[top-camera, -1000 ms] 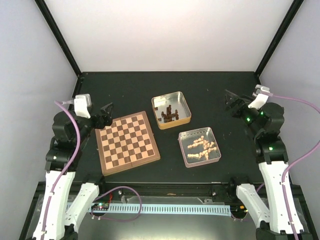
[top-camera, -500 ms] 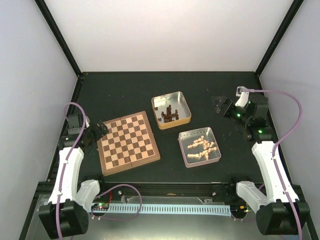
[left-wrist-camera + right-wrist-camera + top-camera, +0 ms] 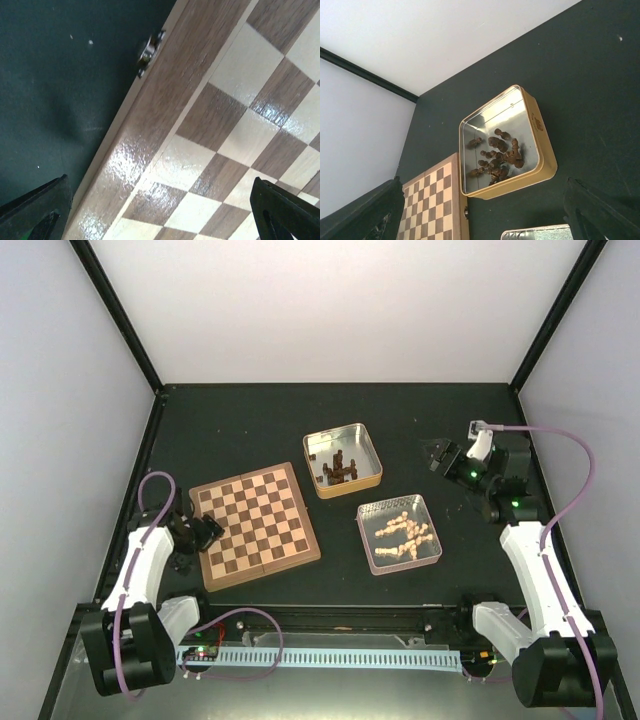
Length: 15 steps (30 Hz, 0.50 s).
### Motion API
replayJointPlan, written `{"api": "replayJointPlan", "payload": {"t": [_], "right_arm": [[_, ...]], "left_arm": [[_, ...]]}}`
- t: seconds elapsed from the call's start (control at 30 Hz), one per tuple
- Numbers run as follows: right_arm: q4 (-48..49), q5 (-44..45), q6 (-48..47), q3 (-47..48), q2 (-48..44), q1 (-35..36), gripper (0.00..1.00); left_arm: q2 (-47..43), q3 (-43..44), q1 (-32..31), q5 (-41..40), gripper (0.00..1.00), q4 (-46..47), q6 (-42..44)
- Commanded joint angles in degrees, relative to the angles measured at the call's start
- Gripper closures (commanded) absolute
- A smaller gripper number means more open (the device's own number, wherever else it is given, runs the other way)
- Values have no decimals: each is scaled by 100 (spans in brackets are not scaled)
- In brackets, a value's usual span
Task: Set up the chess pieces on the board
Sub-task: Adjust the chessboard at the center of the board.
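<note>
**Q:** While the chess pieces (image 3: 401,531) lie heaped in the two tins (image 3: 366,540), just right of the board (image 3: 255,523), does either gripper hold one?

**A:** No. The left gripper (image 3: 203,532) is spread wide and holds nothing. It sits low over the board's left border, and its wrist view shows a small metal clasp (image 3: 150,50) on that edge. The right gripper (image 3: 440,456) is likewise spread and holds nothing.

**Q:** Arm poses?

**A:** The left arm is folded low, reaching in from the board's left side. The right arm is raised, well right of the gold tin (image 3: 350,489) and pointing towards it.

**Q:** Counts?

**A:** One board with no pieces on its squares. Two tins. The dark pieces (image 3: 338,468) are clustered in the gold tin. Both heaps are too tangled to count.
</note>
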Motion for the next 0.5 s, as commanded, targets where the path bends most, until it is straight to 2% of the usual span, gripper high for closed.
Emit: {"api": "replayJointPlan", "payload": {"t": [0.0, 0.23, 0.4, 0.47], "right_arm": [[120, 83, 80, -50, 2, 46, 13], [73, 343, 112, -15, 75, 123, 13], [29, 461, 107, -31, 90, 131, 13], [31, 462, 93, -40, 106, 146, 13]], "left_arm": [[-158, 20, 20, 472, 1, -425, -294], [-226, -282, -152, 1335, 1, -549, -351], [-193, -170, -310, 1547, 4, -486, -337], [-156, 57, -324, 1211, 4, -660, -116]]}}
